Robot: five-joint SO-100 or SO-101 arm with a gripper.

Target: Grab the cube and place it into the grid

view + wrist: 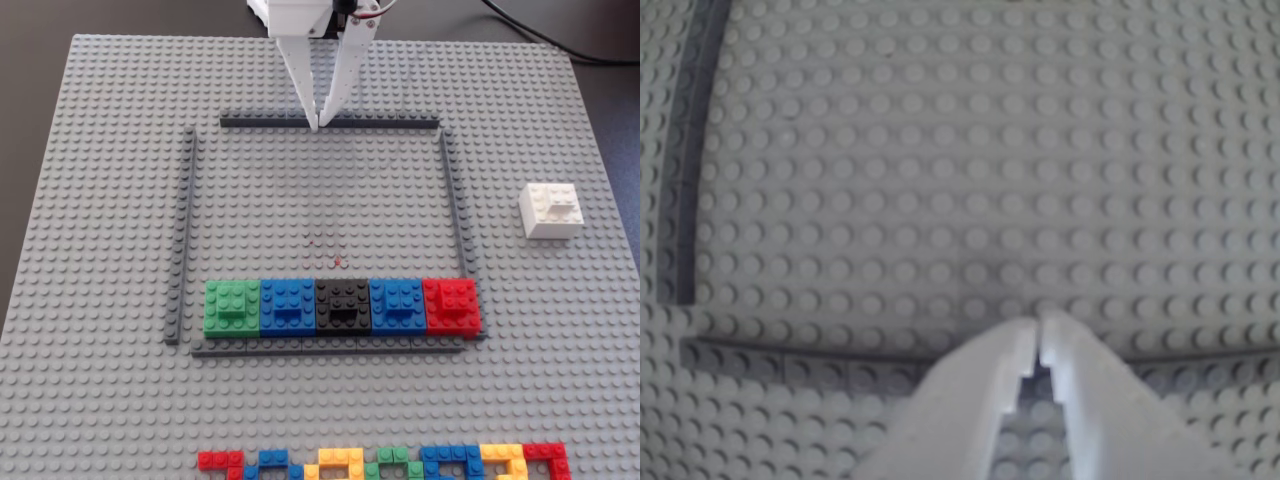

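Note:
The white cube [550, 209] sits on the grey baseplate to the right of the grid, outside its frame, in the fixed view. The grid [320, 200] is a square of bare baseplate framed by dark grey strips. A row of green, blue, black, blue and red blocks [341, 305] fills its near edge. My white gripper [318, 124] is shut and empty, its tips over the far strip of the frame. In the wrist view the gripper [1038, 335] has its tips together over that strip [810, 356]. The cube is out of the wrist view.
A row of small multicoloured bricks [385, 463] lies along the near edge of the baseplate. A black cable [560, 45] runs past the far right corner. The baseplate's left edge [40, 230] meets a dark table.

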